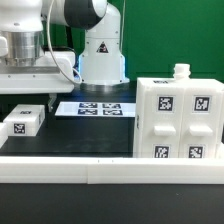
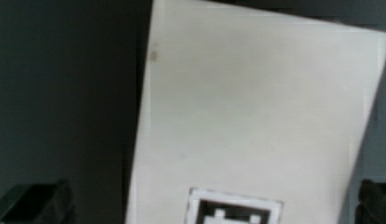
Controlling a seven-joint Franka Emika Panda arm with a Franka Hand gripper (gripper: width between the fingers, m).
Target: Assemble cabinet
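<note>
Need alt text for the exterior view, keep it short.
A large white cabinet body with four square black-and-white tags stands on a black table at the exterior view's right. A small tagged white block lies at the view's left, the marker board lies flat behind, and the white robot arm rises at the back.

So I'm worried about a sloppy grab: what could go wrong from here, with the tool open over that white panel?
1. In the wrist view the panel lies off-centre and skewed in the open tool. One fingertip stands clear of its edge, while the other is close to the opposite edge. Closing may twist it or catch only a corner.
2. The cabinet body stands on the table, so a carried panel might knock it.
</note>
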